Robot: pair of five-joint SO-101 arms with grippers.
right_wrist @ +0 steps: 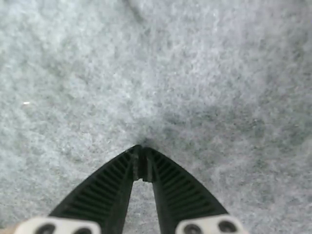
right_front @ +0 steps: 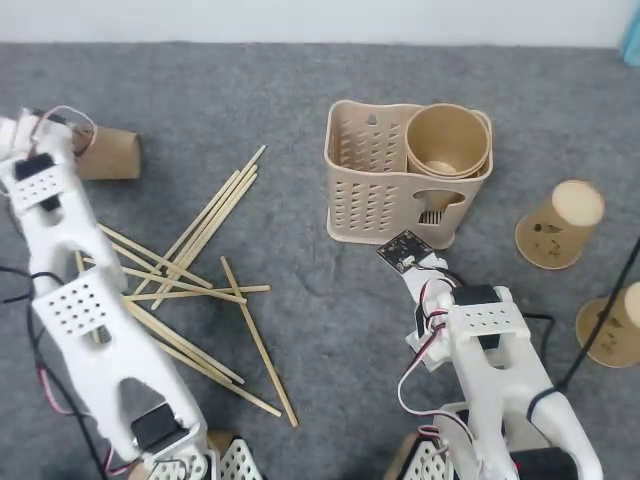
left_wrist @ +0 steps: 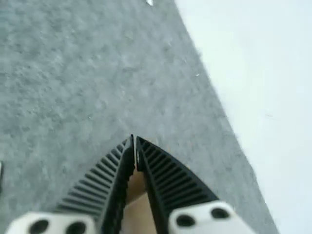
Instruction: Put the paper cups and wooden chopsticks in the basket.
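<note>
Your left fingers [left_wrist: 165, 178] are clamped on the thin wall of a paper cup [right_front: 108, 153] that lies on its side at the far left of the table [right_front: 300, 80]. Your right fingers [right_wrist: 170, 185] are pressed together on nothing, just in front of the basket [right_front: 370, 190]. So narrow a pinch may crumple the wall, or let the cup swing loose and drop among the scattered chopsticks [right_front: 190, 262] on the way across. The right arm also crowds the approach to the basket.

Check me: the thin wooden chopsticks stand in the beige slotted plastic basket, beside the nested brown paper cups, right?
Not quite. The high view shows the thin wooden chopsticks scattered on the grey carpet, outside the beige slotted plastic basket. The nested brown paper cups are inside.
</note>
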